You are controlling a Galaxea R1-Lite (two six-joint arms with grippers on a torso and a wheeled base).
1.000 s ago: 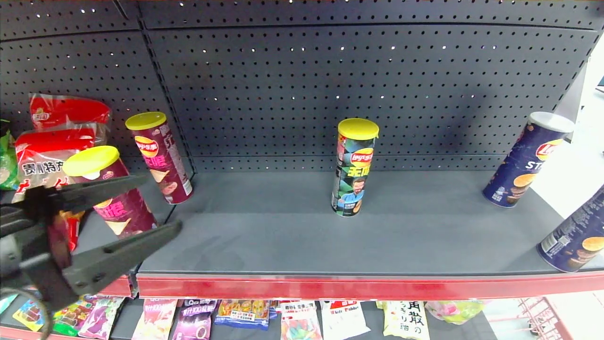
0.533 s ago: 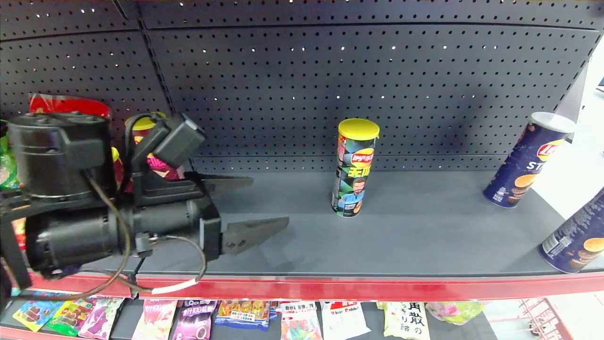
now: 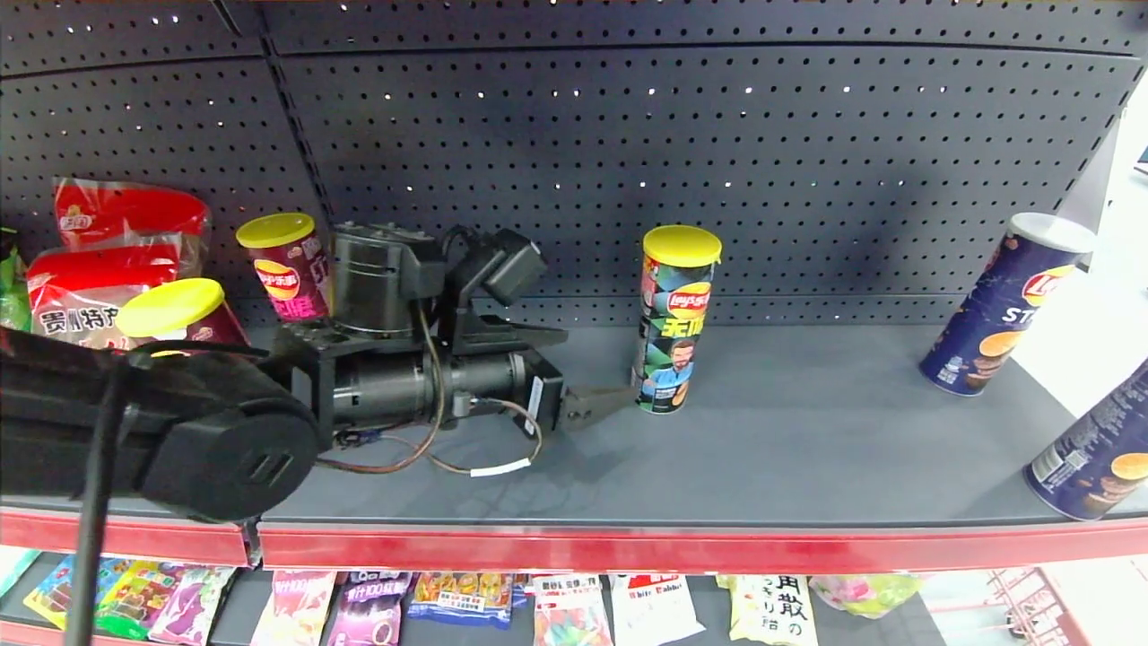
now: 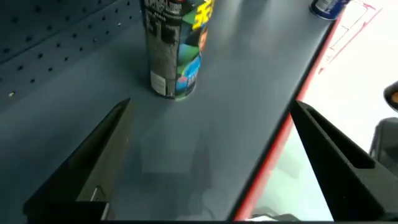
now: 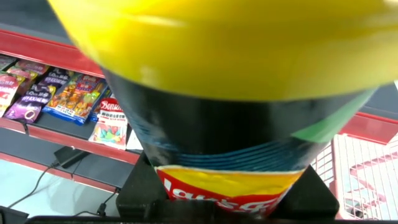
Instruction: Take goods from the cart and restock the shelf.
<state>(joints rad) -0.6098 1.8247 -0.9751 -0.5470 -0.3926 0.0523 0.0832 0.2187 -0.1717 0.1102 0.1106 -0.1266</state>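
— Scanning the grey shelf [image 3: 807, 449] from nine o'clock: red bags [image 3: 108, 260], two maroon cans [image 3: 282, 269], then left gripper [image 3: 596, 364], spread wide above bare deck.
— Nearest can?
— Yellow-lidded can [image 3: 674, 323], upright at its three o'clock, close by. Blue cans [image 3: 1004, 305] farther toward three, pegboard [image 3: 717, 161] behind. Right gripper [image 5: 227, 205] clamped on a dark can [image 5: 217, 124].

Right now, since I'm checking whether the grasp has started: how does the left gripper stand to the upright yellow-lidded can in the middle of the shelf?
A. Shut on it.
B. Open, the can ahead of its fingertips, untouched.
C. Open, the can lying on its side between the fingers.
B: the left gripper is spread wide, and the can stands upright on the shelf beyond both fingertips, touching neither.
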